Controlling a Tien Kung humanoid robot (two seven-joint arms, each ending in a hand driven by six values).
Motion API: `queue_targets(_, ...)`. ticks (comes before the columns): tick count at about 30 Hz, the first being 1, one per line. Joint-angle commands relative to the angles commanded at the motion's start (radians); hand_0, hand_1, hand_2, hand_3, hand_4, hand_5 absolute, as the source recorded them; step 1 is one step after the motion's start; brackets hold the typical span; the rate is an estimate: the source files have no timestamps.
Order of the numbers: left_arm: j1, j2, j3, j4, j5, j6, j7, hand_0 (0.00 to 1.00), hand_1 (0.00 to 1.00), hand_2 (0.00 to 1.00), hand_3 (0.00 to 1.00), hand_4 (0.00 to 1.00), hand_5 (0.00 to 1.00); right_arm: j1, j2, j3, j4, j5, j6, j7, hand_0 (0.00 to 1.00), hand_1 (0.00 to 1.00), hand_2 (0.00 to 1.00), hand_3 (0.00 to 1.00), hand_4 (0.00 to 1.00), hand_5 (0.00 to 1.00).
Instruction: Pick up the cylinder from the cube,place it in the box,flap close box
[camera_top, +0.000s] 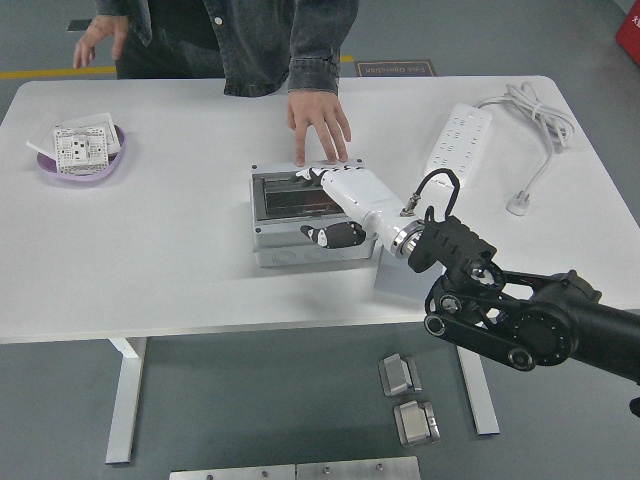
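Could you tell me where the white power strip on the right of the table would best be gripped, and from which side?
Grip the power strip across its narrow width near the middle of the body, coming down from above. It lies flat, long and slim, angled away from the robot, so fingers can close on its two long edges. Its cable leaves the far end, so stay clear of that end.
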Motion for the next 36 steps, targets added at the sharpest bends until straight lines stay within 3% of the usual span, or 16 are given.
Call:
queue_targets(11, 0.010, -0.003, 0.008, 0.005, -0.006, -0.001, 0.003, 0.748, 0.763, 0.723, 0.843, 0.716, 0.418, -0.188, -0.023, 0.237, -0.005, -0.007, -0.090, 0.062, 0.797, 0.724, 0.772, 0.851, 0.721, 0.198)
queue_targets(18, 0.011, 0.002, -0.006, 0.004, 0.013, -0.004, 0.005, 0.748, 0.762, 0.723, 0.842, 0.716, 0.418, -0.346, -0.053, 0.431, 0.090, 0.009, -0.141, 0.110, 0.791, 0.714, 0.760, 0.809, 0.718, 0.201)
queue_targets(26, 0.008, 0.010, -0.038, -0.001, 0.047, -0.004, 0.006, 0.748, 0.762, 0.722, 0.842, 0.716, 0.417, -0.517, -0.084, 0.639, 0.152, 0.159, -0.180, 0.213, 0.787, 0.713, 0.755, 0.792, 0.721, 0.217)
queue_targets(30, 0.003, 0.014, -0.058, -0.006, 0.071, -0.004, 0.005, 0.748, 0.764, 0.723, 0.843, 0.716, 0.416, -0.564, -0.088, 0.734, 0.150, 0.241, -0.183, 0.257, 0.781, 0.712, 0.753, 0.772, 0.722, 0.232)
queue_targets(36, -0.003, 0.020, -0.141, -0.036, 0.161, -0.004, 0.002, 0.748, 0.763, 0.723, 0.843, 0.716, 0.415, -0.595, -0.098, 0.871, 0.163, 0.217, -0.184, 0.240, 0.771, 0.704, 0.739, 0.736, 0.719, 0.252)
